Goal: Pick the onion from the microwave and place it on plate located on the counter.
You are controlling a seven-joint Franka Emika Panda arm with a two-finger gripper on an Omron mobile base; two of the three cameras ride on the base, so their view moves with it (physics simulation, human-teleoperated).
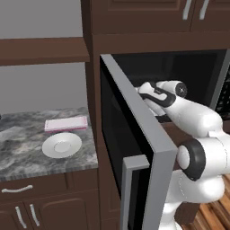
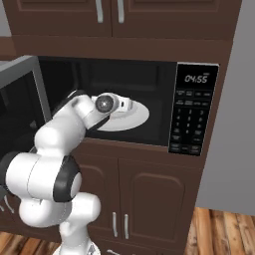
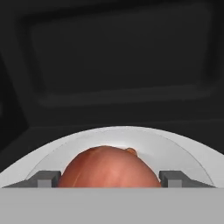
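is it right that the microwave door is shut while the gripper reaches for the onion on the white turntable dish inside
Not quite: the microwave door is swung wide open, as the left base view shows. The rest holds. The gripper is inside the microwave, and in the hand view its fingertips stand on either side of the onion, which sits on the white turntable dish.

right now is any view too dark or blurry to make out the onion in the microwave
Hand view: the cavity is dim, but the onion reads clearly against the white dish, between the tool fingertips. Right base view: the microwave interior is dark and the arm covers the onion. Left base view: slightly soft, door blocks the inside.
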